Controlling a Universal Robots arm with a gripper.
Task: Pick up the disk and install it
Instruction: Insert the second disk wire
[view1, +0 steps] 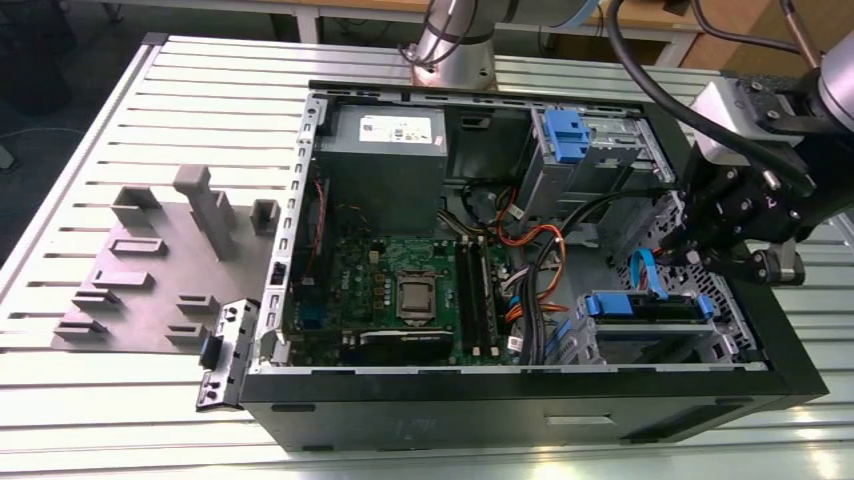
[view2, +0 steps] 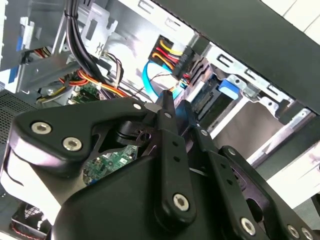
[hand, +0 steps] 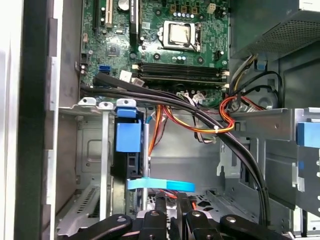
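Inside the open computer case (view1: 534, 412), lying on its side on the slotted table (view1: 80, 400): gripper (view1: 678, 258) low at the case's drive-cage end, toward the exterior view's right. Fingers (view2: 167, 112) parted by a narrow slit in both wrist views, clamped on nothing. Just beside the fingertips, within the same end of the case, a flat blue data cable (hand: 160, 185), near but not seen touching. Beyond that cable, seated upright in a slot of the case's lower metal cage, the disk (hand: 128, 136), blue handle outward; from the exterior view, the disk (view1: 647, 305) sits at the case corner nearest the gripper, apart from it. In the case's other cage, at the far end of the same side, a second blue-handled drive carrier (view1: 567, 135). Across the middle of the case, a green motherboard (view1: 400, 290) with a silver processor in its socket; at the case's far corner, a grey power supply (view1: 384, 140). Outside the case, toward the exterior view's left, a grey moulded fixture (view1: 147, 260) on the table.
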